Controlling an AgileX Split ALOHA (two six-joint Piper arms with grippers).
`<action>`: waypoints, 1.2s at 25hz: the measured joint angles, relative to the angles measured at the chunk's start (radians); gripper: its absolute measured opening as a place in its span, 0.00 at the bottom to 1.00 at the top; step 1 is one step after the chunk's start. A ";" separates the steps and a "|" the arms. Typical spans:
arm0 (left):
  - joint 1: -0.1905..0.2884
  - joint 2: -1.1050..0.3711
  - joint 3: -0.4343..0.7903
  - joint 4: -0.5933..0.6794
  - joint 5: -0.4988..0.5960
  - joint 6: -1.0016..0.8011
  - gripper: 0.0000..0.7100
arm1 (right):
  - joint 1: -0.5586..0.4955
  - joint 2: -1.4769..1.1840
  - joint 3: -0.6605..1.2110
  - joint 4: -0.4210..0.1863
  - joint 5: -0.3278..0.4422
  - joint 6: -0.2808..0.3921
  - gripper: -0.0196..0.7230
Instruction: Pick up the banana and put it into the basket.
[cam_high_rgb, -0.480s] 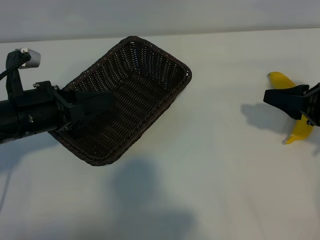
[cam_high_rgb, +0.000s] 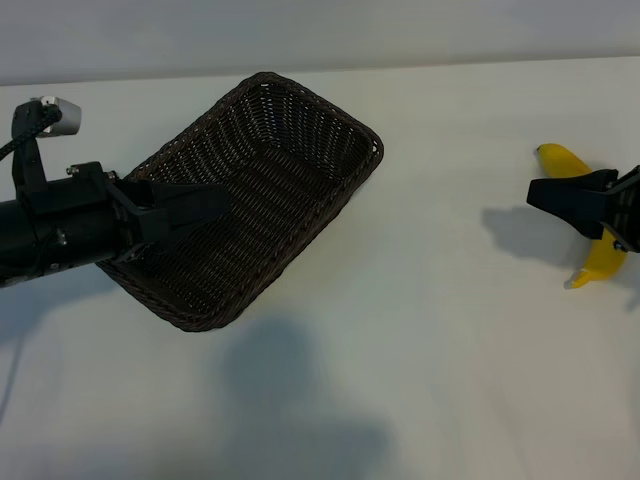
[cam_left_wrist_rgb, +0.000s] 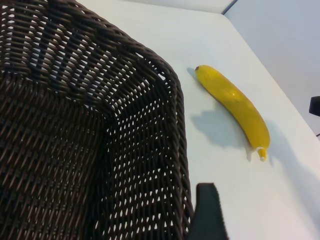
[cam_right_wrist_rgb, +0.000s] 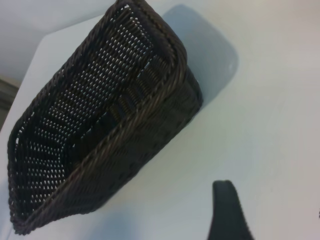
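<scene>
The exterior camera looks steeply down on the white table (cam_high_rgb: 430, 350), taking in the basket (cam_high_rgb: 260, 190) at its left and the banana (cam_high_rgb: 600, 255) at its right edge. The left wrist camera sits close against the basket (cam_left_wrist_rgb: 90, 130), looking across its rim toward the banana (cam_left_wrist_rgb: 235, 105). The right wrist camera faces back over bare table to the basket (cam_right_wrist_rgb: 105, 130), farther off. All three views share the basket.

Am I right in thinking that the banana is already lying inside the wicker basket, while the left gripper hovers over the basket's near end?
Not quite: the banana is not in the basket. The exterior view shows it lying on the white table, far off to the basket's right, under the right gripper. The rest holds: the left gripper does hover over the basket's near end.
</scene>
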 joint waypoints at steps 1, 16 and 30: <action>0.000 0.000 0.000 0.000 0.000 0.000 0.81 | 0.000 0.000 0.000 0.000 0.000 0.000 0.62; 0.000 0.000 0.000 -0.004 -0.019 0.002 0.81 | 0.000 0.000 0.000 0.000 0.001 0.000 0.62; 0.000 -0.104 0.000 0.234 -0.088 -0.383 0.81 | 0.000 0.000 0.000 0.000 0.001 0.000 0.62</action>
